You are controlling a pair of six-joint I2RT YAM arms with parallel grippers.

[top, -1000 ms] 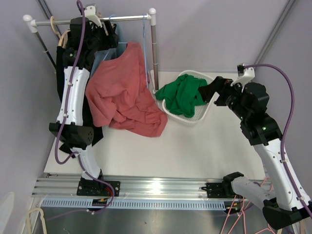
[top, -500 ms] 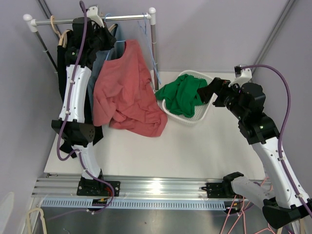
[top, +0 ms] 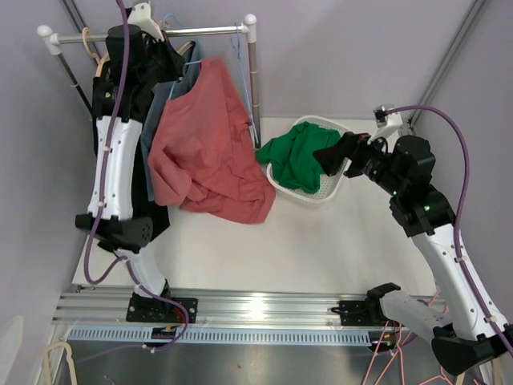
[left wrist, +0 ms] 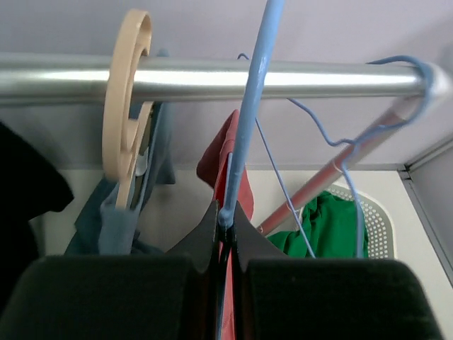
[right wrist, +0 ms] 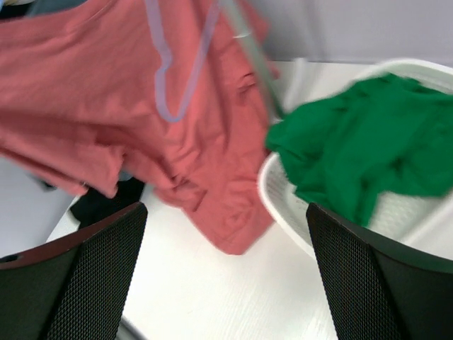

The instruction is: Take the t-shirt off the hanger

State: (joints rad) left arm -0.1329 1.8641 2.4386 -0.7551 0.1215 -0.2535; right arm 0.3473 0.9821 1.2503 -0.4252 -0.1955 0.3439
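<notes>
- The table [top: 321,241] is bare in front of the shirt [top: 204,144] and basket [top: 340,183], open to either arm.
- The shirt spills over the far-left table, its hem near the basket.
- The post [top: 253,80] stands between shirt and basket, leaving a narrow gap.
- On the rail [left wrist: 71,78] the left gripper [left wrist: 225,221], pinching the blue hanger [left wrist: 249,106], is hemmed in: beige hanger [left wrist: 113,120] on one side, wire hangers [left wrist: 342,144] on the other (wall behind).
- Green cloth [top: 296,152] fills the basket.
- The post and a dangling blue hanger partly block the right gripper [right wrist: 225,212], fingers spread, from the shirt.

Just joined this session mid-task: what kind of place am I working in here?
Probably a lab test cell staged as a laundry corner: a clothes rail with a red t-shirt on a blue hanger, a white basket of green clothing, and an aluminium mounting rail under bare grey walls.
</notes>
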